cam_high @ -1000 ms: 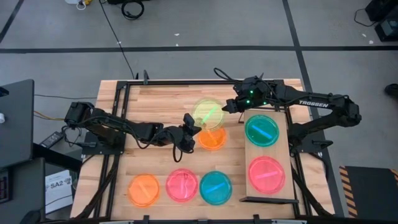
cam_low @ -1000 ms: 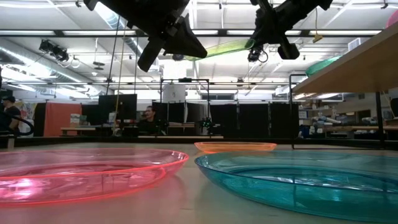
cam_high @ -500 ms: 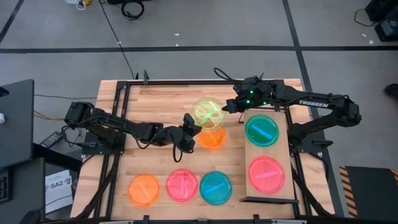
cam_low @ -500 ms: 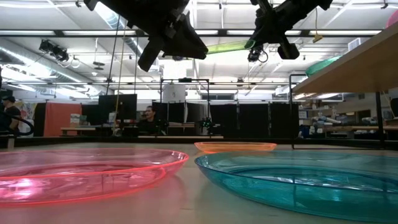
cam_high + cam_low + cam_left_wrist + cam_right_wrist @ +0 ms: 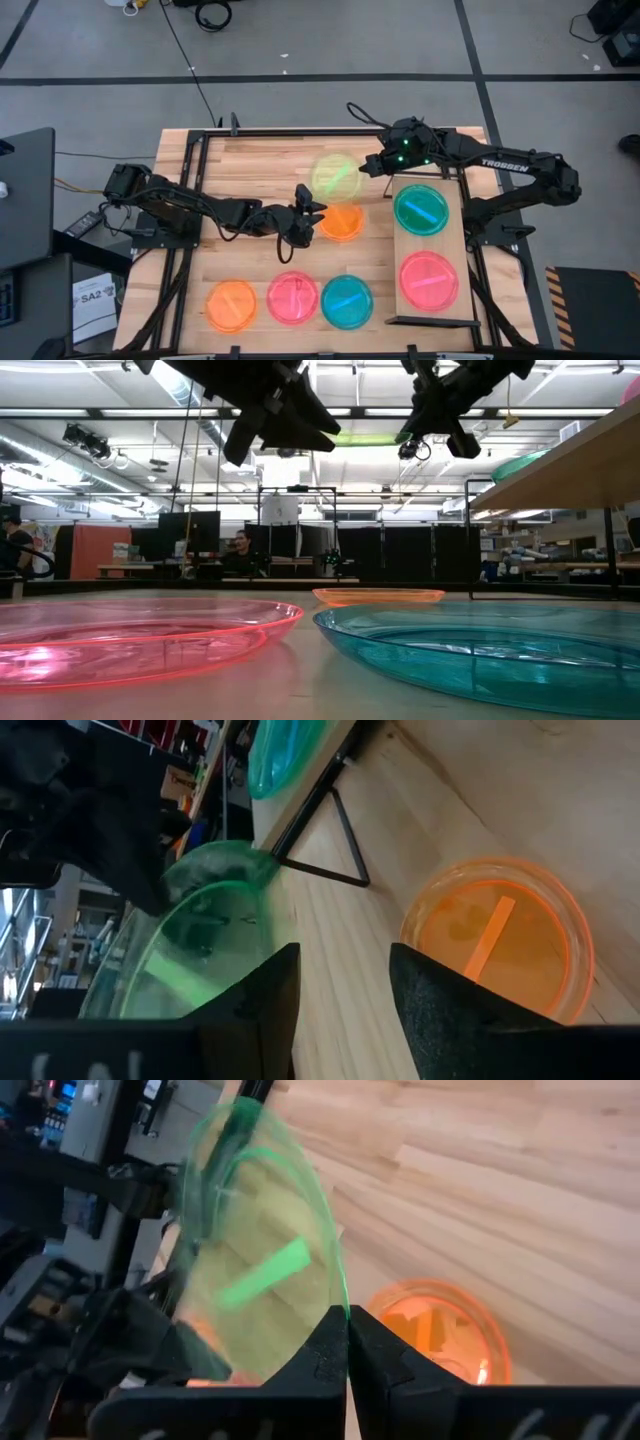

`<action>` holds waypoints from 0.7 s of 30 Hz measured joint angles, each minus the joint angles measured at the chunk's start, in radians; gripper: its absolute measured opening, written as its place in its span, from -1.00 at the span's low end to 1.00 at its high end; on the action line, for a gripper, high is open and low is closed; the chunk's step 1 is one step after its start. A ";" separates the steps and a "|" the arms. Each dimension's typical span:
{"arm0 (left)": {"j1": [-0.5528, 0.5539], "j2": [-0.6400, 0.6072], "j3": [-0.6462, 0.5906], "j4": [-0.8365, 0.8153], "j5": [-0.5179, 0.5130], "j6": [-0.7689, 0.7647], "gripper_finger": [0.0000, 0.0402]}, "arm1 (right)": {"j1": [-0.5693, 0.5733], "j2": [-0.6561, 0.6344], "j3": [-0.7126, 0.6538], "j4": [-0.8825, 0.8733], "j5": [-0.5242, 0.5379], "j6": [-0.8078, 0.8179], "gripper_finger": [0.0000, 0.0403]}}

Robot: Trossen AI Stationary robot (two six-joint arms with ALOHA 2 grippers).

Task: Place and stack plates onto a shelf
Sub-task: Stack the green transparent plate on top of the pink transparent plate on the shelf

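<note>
green plate mid-air, right arm's got it

while the right gripper (image 5: 368, 167) pinches the rim of the green plate (image 5: 336, 177) just above the middle of the high view, the plate hangs clear of the table (image 5: 250, 160), held by that gripper alone. the left gripper (image 5: 313, 212) sits just below it near the centre, fingers spread apart with nothing between them, right beside the orange plate (image 5: 341, 222) lying flat on the wood. over on the right side of the frame, the shelf (image 5: 457, 252) carries a teal plate (image 5: 421, 209) and a pink plate (image 5: 428, 279), side by side, not stacked. along the bottom edge sit three more: another orange one (image 5: 231, 305), another pink one (image 5: 292, 297) and another teal one (image 5: 347, 300).
</note>
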 joint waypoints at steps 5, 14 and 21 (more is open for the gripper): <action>-0.001 0.000 0.000 -0.001 0.000 0.000 -0.19 | -0.051 0.000 0.000 -0.006 0.000 -0.047 -0.97; -0.036 0.000 0.000 -0.004 0.003 -0.092 -0.19 | -0.151 -0.032 0.000 -0.038 -0.124 -0.125 -0.97; -0.043 0.000 0.000 -0.047 0.002 -0.250 -0.19 | -0.133 -0.141 0.000 -0.233 -0.301 -0.141 -0.97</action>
